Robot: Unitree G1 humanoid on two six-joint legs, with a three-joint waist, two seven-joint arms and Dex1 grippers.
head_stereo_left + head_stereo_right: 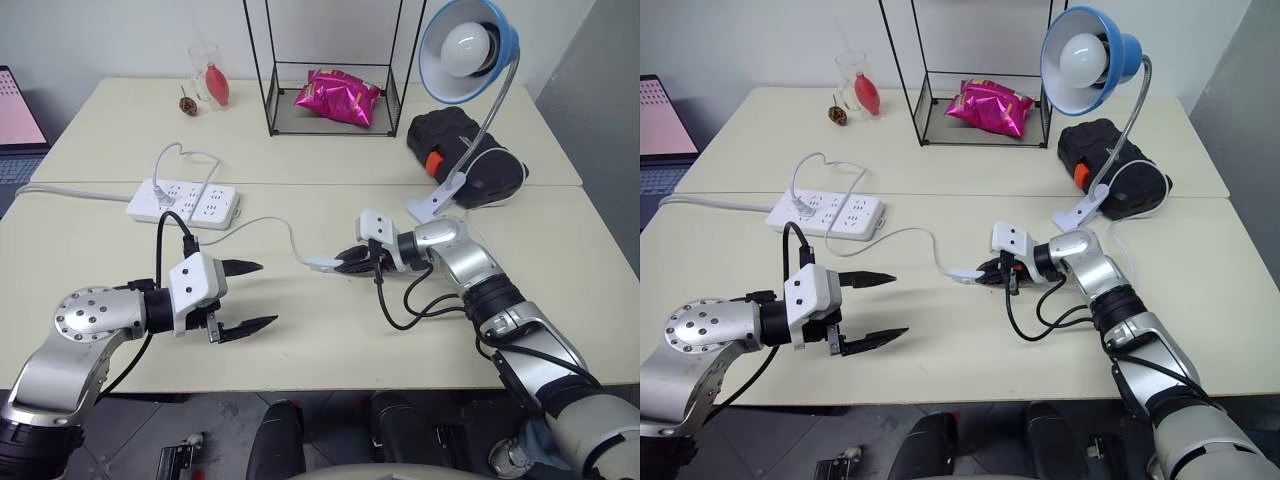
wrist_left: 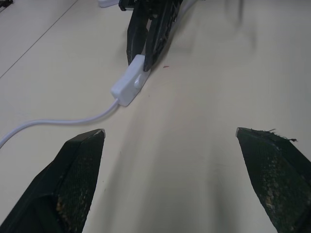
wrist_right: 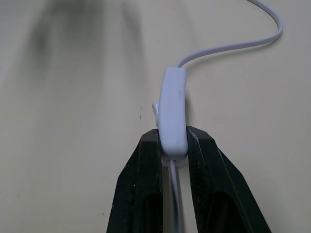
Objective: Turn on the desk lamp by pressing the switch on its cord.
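Right now your right gripper (image 3: 172, 145) is squeezed shut on the switch (image 3: 173, 109). Its two black fingers (image 3: 143, 165) pinch the end of the switch nearest the arm, one on each side, and the rest of the switch sticks out past the tips. The little rocker button shows as a small bump on one side, just ahead of the fingers, so it looks like the squeeze sits behind the button and not on it.

The switch lies on the table (image 1: 330, 340), in front of the power strip (image 1: 183, 202) and a bit toward the lamp (image 1: 466, 48). The cord (image 1: 262, 222) runs from the switch back to the power strip. The lamp stands well behind the switch, and its bulb does not look lit.

Your left gripper (image 1: 243, 297) is wide open and holds nothing. It hovers near the switch, on the side away from the lamp, pointing at it.

The switch is a small, hard plastic box. It should be very light and smooth, so it can slip or spin between the fingers. It will not squash, and it probably won't break easily. The cord is thin and floppy and will just trail along, so don't count on it to hold the switch in place.

Hold the switch by its long flat sides, as you do now. To click it, the push has to land right on the button.
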